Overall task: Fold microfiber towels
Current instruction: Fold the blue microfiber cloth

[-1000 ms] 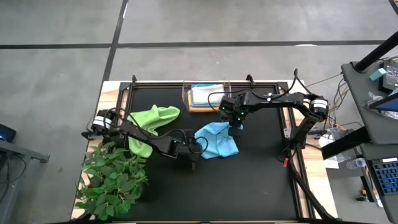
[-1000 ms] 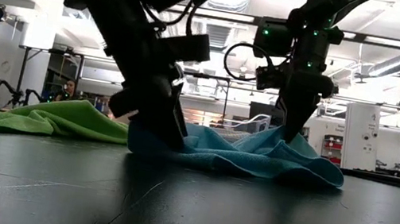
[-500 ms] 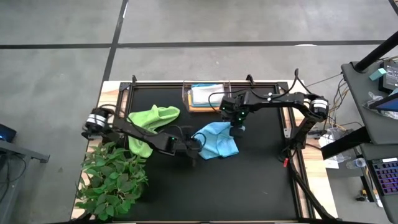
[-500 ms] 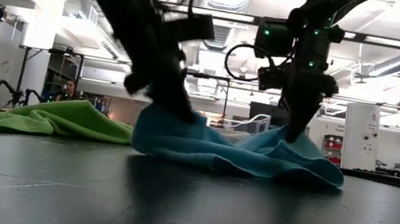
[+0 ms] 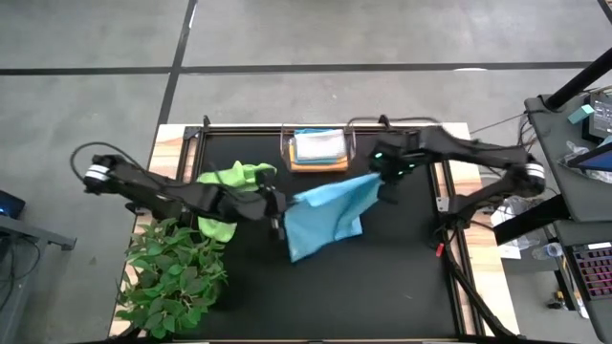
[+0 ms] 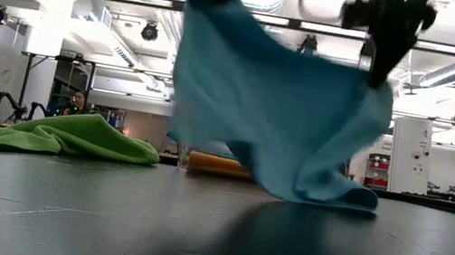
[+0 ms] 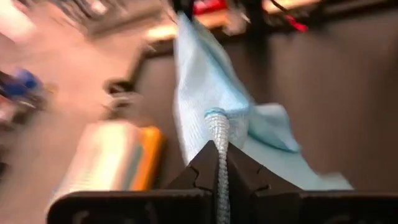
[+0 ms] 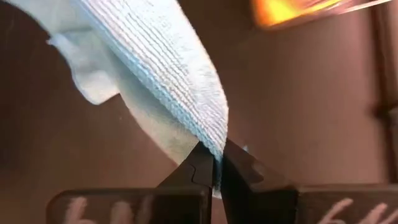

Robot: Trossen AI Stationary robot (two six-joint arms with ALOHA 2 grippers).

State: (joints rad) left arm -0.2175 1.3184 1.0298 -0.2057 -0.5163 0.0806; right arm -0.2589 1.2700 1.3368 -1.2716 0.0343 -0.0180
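A light blue microfiber towel (image 5: 327, 218) hangs spread between my two grippers above the black table (image 5: 402, 277). My left gripper (image 5: 283, 212) is shut on its corner toward the table's left. My right gripper (image 5: 382, 180) is shut on its corner toward the right. In the low view the towel (image 6: 276, 108) hangs as a sheet, and its lower end (image 6: 331, 197) lies on the table. A lime green towel (image 5: 229, 191) lies crumpled on the table at the left, untouched. My left gripper pinches the towel's edge (image 7: 217, 121) at a corner between its two shut fingers. A thin bunched fold stands up between the fingertips. The towel hangs away from there, fairly taut toward the other gripper. My right gripper pinches another corner of the towel (image 8: 214, 146) between its shut fingers, coming from above and slanting down. The cloth falls away below the fingers, and its lowest part rests on the table.
A clear bin (image 5: 318, 150) with folded cloths stands at the table's far edge. A leafy green plant (image 5: 177, 272) fills the near left corner. Bare black table lies at the front and right.
Both grippers have gone up, the left almost straight up and the right also toward the table's right edge. The blue towel, a low heap on the table before, is drawn up into a hanging sheet between them. Only its lower end stays down.
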